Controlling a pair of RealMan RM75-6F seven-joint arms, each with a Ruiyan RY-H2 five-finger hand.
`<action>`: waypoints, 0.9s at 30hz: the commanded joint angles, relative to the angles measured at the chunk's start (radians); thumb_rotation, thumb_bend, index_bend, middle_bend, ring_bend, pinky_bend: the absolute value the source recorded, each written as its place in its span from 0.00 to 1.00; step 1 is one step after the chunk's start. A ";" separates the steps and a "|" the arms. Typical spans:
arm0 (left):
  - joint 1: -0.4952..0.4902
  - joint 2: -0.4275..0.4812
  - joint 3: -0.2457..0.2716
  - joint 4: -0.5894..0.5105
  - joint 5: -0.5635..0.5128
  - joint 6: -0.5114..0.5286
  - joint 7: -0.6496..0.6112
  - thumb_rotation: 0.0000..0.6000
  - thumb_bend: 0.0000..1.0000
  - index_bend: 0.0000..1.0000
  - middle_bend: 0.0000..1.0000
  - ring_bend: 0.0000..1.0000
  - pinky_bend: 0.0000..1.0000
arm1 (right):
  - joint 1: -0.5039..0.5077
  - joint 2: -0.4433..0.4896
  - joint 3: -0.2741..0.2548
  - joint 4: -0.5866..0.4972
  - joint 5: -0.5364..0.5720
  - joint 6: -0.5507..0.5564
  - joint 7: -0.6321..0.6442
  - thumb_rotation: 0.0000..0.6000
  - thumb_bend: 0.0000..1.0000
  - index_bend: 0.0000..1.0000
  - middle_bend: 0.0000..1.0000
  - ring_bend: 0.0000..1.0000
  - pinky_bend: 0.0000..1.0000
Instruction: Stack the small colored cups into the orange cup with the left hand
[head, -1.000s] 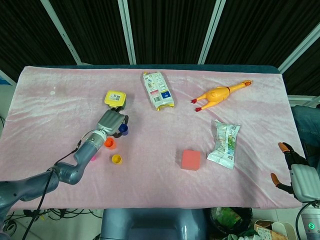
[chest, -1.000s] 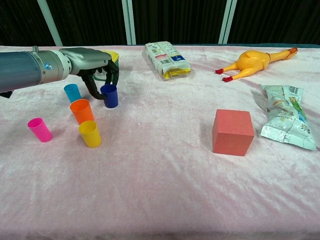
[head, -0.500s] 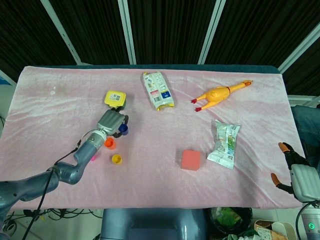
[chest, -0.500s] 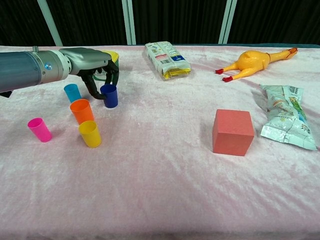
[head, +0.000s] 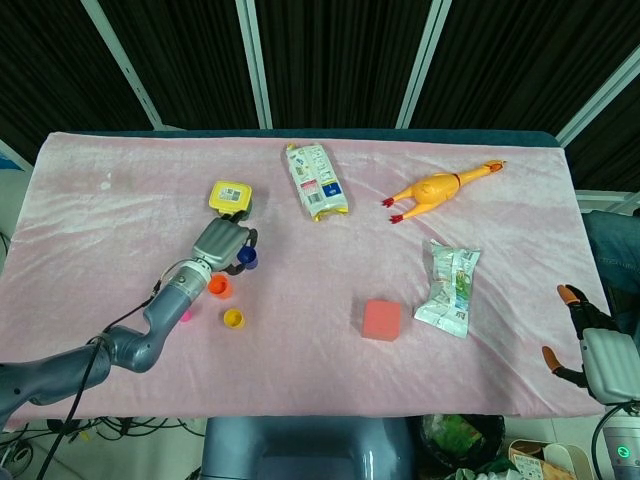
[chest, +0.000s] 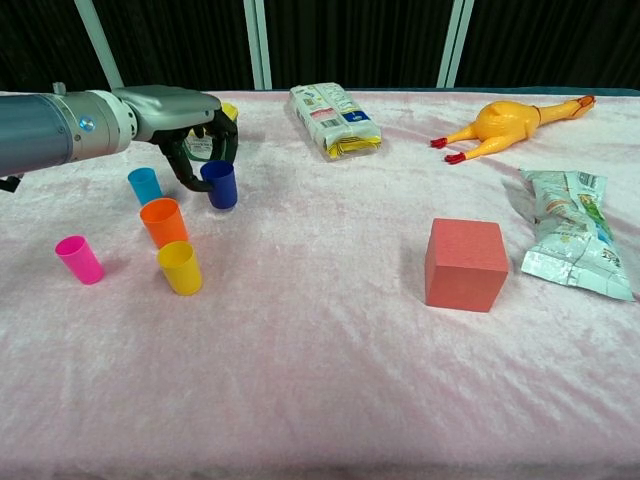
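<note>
Left hand (chest: 190, 120) gripping dark blue cup (chest: 219, 186), pink tablecloth (chest: 320, 330), dark curtains (head: 330, 60)

The table (chest: 330, 380) (pink cloth cover) carries a red block (chest: 465, 264). Left of the block: orange cup (chest: 164, 222), yellow cup (chest: 180, 267), pink cup (chest: 79, 259). Behind it: rubber chicken (chest: 505, 122).

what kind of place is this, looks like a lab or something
Probably a robot test lab rather than a home. A table draped in pink cloth holds unrelated props: small cups such as the orange cup, a rubber chicken and a red block. Black curtains hang behind it.
</note>
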 joint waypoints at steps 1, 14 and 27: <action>0.020 0.051 -0.004 -0.075 0.036 0.049 -0.006 1.00 0.32 0.45 0.50 0.09 0.24 | 0.000 0.000 0.000 0.000 0.000 0.000 -0.001 1.00 0.26 0.03 0.06 0.16 0.21; 0.121 0.269 0.045 -0.369 0.103 0.187 0.058 1.00 0.32 0.45 0.50 0.09 0.24 | -0.002 -0.001 0.001 -0.003 0.003 0.005 -0.012 1.00 0.26 0.03 0.06 0.16 0.21; 0.146 0.261 0.073 -0.349 0.140 0.165 0.020 1.00 0.32 0.44 0.50 0.09 0.23 | -0.002 -0.002 0.004 -0.003 0.009 0.006 -0.014 1.00 0.26 0.03 0.06 0.16 0.21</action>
